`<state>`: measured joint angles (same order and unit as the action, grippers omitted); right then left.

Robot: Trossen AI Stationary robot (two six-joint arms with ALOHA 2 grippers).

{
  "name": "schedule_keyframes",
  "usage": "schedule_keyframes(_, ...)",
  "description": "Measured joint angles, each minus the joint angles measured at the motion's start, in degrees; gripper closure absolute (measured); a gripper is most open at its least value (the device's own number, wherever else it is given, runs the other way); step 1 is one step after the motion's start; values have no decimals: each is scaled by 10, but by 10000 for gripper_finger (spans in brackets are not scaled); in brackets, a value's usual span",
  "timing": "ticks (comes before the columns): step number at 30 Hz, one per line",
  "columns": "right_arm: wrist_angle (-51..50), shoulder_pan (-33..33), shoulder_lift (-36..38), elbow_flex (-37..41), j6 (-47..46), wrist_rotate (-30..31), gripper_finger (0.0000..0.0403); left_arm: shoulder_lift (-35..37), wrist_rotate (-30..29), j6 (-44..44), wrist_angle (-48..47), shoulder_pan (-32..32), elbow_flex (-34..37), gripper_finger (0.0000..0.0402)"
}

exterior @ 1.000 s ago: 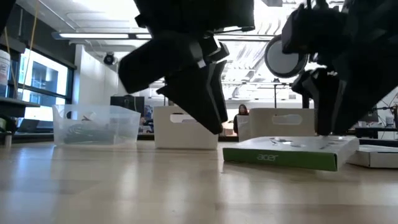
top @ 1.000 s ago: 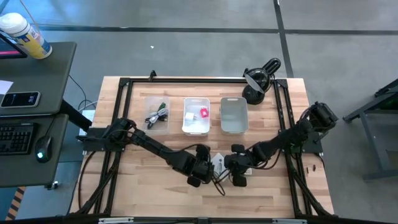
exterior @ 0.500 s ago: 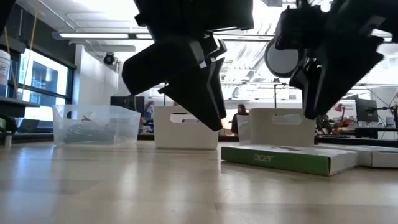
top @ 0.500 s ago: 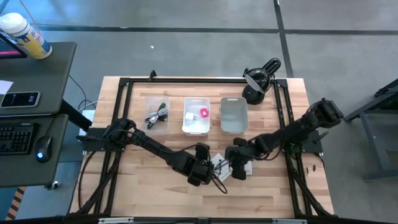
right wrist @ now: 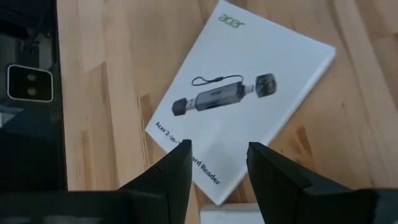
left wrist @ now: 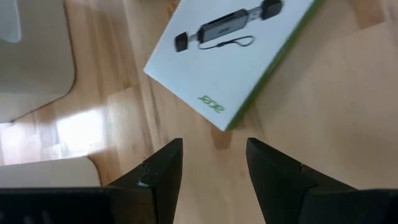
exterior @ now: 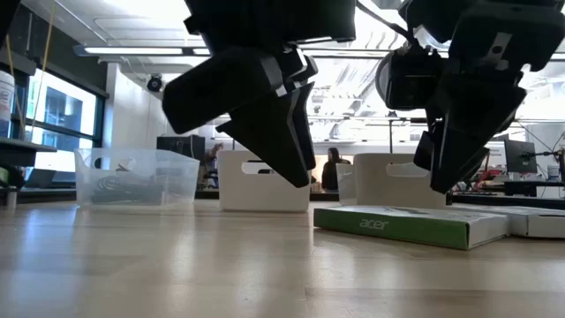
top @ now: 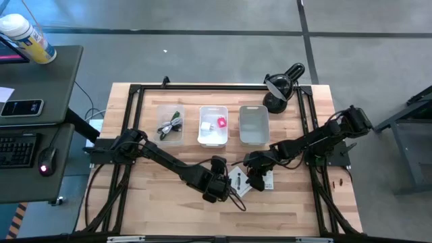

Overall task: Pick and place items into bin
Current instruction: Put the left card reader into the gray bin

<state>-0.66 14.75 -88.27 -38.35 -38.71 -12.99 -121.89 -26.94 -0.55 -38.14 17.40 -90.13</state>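
A white printed packet (top: 237, 179) with a green edge lies flat on the wooden table between my two grippers; it also shows in the low view (exterior: 408, 224). A second white packet (top: 268, 181) lies just to its right. My left gripper (top: 221, 187) hangs open a little to the near left of the first packet (left wrist: 231, 53), clear of it. My right gripper (top: 252, 177) hangs open just above that packet (right wrist: 249, 99), its fingertips apart from it in the low view. Three bins stand at the back.
At the far side stand a clear bin (top: 171, 124) with a black cable and a green pen, a white bin (top: 213, 135) with a pink piece and a white cube, and a grey bin (top: 254, 126). A black camera stand (top: 278, 91) sits at the far right.
My right gripper has moved toward the far edge and a little left, and has rolled about its own axis. The green-edged packet, whose right end stood raised off the table under that gripper a second ago, now lies flat. My left gripper has kept still.
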Motion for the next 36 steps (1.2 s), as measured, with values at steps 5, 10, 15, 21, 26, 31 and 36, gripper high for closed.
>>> schedule_keyframes(5,-12,-12,0,0,-18,-7,258,-2,-21,10,6,5,0,236)
schedule_keyframes(10,-27,-22,-2,0,-46,-13,258,-2,-43,29,3,6,0,236)
schedule_keyframes(15,-23,-27,-2,0,-72,-14,258,-2,-53,39,0,6,0,236)
schedule_keyframes(21,-27,-27,-2,0,-93,8,258,-3,-66,56,-11,6,0,236)
schedule_keyframes(26,-27,-27,-2,0,-95,30,258,-3,-87,64,-12,6,0,236)
schedule_keyframes(31,-16,-27,-10,-1,-103,28,258,-3,-87,64,-13,6,0,236)
schedule_keyframes(36,-12,-27,-27,-2,-106,24,258,-3,-106,65,-14,6,1,236)
